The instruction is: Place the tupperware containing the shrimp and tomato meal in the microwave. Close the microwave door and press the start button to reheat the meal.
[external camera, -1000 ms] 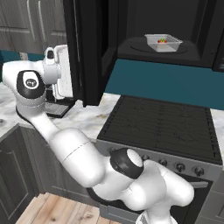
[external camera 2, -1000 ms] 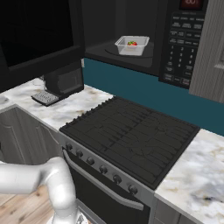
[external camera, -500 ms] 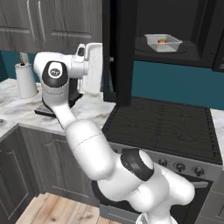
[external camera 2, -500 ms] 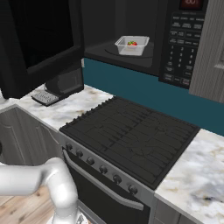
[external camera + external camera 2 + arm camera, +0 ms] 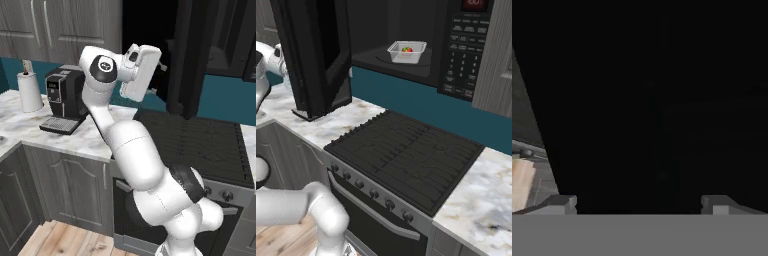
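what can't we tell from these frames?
- Contact between gripper and microwave door: left base view, the hand covers it.
- Shrimp in the tupperware: right base view, too small; just a red tomato.
- Which button is start: right base view, keypad blurred.

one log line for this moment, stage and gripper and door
stage: closing door | tupperware with meal inside microwave | microwave door partly open | gripper open, facing door panel | start button: not pressed yet
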Robot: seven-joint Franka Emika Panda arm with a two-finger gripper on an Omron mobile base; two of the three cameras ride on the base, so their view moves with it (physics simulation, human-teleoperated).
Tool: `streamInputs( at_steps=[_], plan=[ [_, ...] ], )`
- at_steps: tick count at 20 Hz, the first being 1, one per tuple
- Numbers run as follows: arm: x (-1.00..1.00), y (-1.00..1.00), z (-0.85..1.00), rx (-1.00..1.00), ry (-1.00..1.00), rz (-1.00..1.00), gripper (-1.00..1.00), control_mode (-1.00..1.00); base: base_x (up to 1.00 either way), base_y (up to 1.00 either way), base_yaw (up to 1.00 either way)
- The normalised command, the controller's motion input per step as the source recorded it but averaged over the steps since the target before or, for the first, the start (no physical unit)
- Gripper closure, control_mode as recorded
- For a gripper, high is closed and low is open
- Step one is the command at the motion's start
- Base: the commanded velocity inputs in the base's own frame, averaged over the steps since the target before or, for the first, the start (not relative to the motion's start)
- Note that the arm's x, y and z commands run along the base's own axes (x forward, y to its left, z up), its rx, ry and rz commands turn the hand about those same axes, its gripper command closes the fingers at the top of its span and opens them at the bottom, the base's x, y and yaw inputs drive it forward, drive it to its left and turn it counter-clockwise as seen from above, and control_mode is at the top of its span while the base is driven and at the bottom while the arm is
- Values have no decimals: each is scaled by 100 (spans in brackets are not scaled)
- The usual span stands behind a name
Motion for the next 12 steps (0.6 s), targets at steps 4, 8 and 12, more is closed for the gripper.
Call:
streamInputs(
  at_steps=[4,8,12],
  plan=[
    [0,-100,0,8,-28,0,-100,-100,0,0,0],
    [6,-99,0,7,-26,0,-100,-100,0,0,0],
    [23,-87,0,13,-23,9,-100,-100,0,0,0]
  ],
)
